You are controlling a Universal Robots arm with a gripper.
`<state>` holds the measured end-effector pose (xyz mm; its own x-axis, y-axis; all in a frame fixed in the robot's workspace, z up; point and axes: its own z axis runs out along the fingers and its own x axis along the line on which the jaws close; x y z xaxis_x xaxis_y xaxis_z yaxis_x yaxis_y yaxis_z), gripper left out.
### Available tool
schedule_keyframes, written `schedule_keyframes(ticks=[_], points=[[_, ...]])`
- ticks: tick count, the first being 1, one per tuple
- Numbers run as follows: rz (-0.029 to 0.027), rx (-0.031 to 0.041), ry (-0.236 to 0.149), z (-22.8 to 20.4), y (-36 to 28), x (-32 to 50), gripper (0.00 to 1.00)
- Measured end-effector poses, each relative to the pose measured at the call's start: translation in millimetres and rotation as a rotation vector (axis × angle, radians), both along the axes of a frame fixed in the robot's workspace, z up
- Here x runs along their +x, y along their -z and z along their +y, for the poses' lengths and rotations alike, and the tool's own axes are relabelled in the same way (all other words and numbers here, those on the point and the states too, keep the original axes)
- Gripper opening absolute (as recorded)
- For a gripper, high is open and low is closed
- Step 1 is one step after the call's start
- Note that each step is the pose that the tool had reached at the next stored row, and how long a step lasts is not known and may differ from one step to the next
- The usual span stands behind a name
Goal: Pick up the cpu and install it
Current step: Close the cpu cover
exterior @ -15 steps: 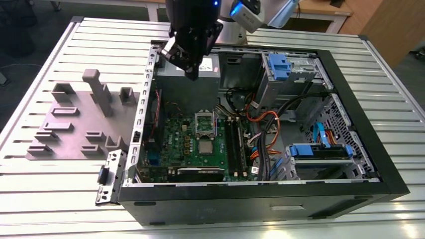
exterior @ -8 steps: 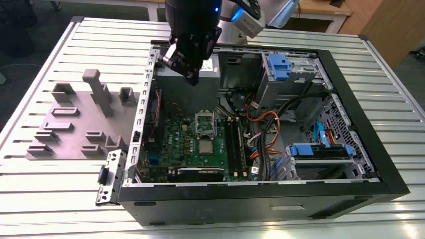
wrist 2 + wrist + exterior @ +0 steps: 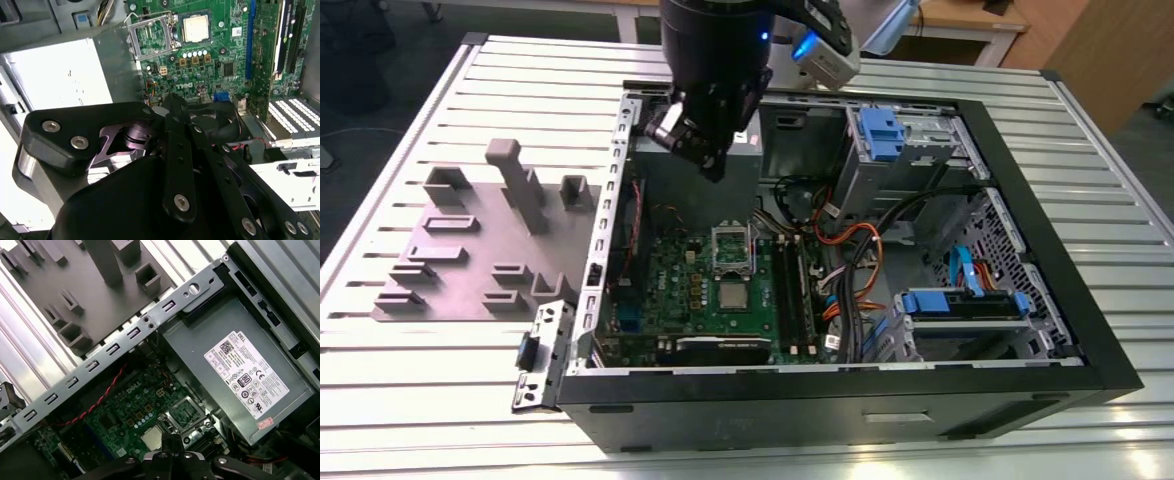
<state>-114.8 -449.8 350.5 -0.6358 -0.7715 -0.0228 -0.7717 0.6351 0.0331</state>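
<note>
The cpu is seen lying flat on the green motherboard, in the open socket. The gripper hangs above the case, close to it; its fingers are closed.

Robot arm descending from above, wrist vertical, its black gripper with fingers drawn together, empty.
</note>
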Motion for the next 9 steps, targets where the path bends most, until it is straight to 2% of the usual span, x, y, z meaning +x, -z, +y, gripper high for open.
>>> schedule_keyframes(ticks=[5,9], points=[[-0.0001,0.0003,-0.001,-0.1,4.9,13.3,0.11],[0.0000,0.0001,-0.003,-0.1,9.4,16.8,0.11]])
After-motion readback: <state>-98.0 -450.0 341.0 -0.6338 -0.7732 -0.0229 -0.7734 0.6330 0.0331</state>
